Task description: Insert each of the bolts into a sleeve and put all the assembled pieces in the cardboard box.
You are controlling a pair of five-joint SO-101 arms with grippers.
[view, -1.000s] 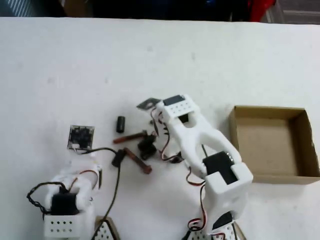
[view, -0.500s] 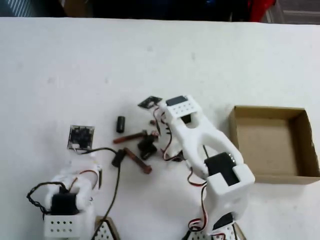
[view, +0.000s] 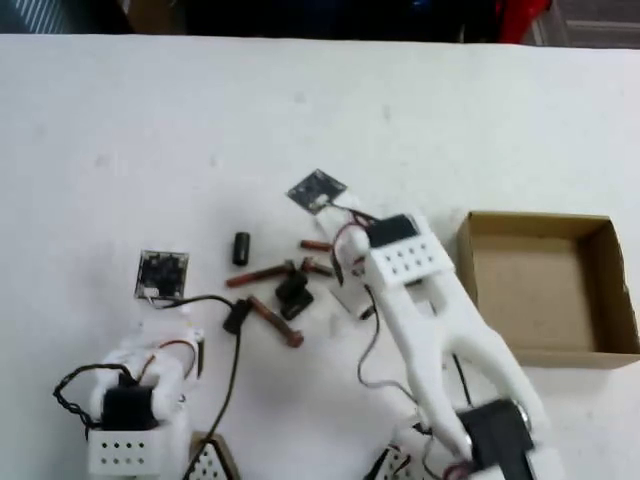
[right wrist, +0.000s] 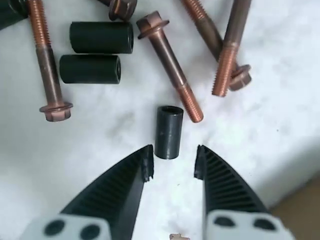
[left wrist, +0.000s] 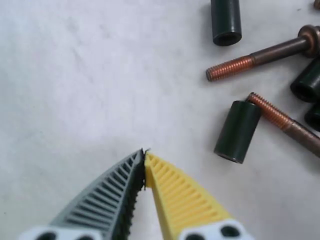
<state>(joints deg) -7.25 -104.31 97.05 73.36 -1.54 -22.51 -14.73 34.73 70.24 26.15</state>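
One sleeve [right wrist: 169, 132] lies on the table [right wrist: 280, 100] at the mouth of the right gripper [right wrist: 173, 162], whose jaws stand open and empty. The left gripper [left wrist: 145, 157] has its jaws closed on nothing.

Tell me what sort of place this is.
Probably a robotics test bench rather than a factory. A small white left arm and right arm with exposed wiring sit at a white table, with loose bolts, black sleeves and an open cardboard box.
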